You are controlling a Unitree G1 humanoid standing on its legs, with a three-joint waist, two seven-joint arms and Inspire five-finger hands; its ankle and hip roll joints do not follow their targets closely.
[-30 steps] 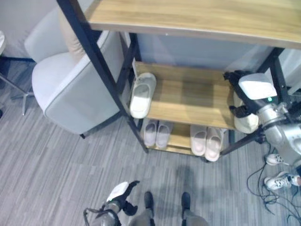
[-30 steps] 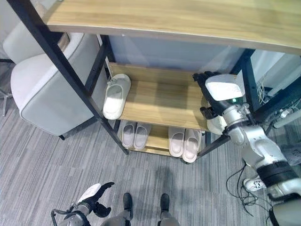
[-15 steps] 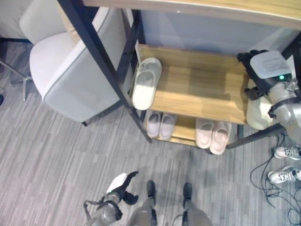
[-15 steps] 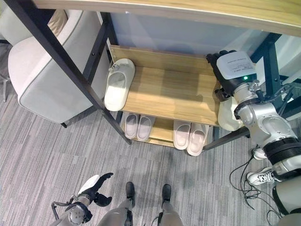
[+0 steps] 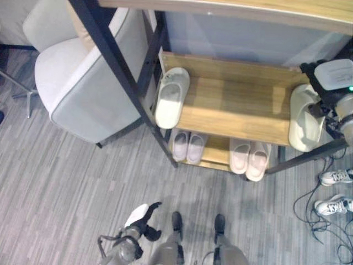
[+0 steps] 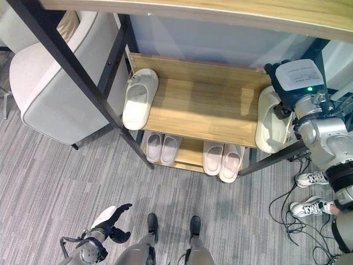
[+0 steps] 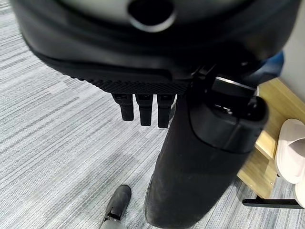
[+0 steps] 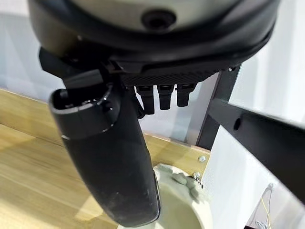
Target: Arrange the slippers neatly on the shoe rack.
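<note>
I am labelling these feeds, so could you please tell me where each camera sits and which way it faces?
Eye views: on the head, looking down at the shoe rack; right hand beside a slipper.
Left wrist view: along the left hand toward the floor.
Right wrist view: along the right hand toward the rack.
The right wrist and eye views share that slipper.

Shoe rack (image 6: 198, 113): pale wood-grain shelves, smooth and matt, on a black matt metal frame (image 6: 71, 69). Slippers (image 6: 137, 99): smooth, matt off-white foam or rubber. Armchair (image 5: 77, 83): pale grey, smooth upholstery. Floor (image 5: 66, 187): grey striped carpet, matt.
</note>
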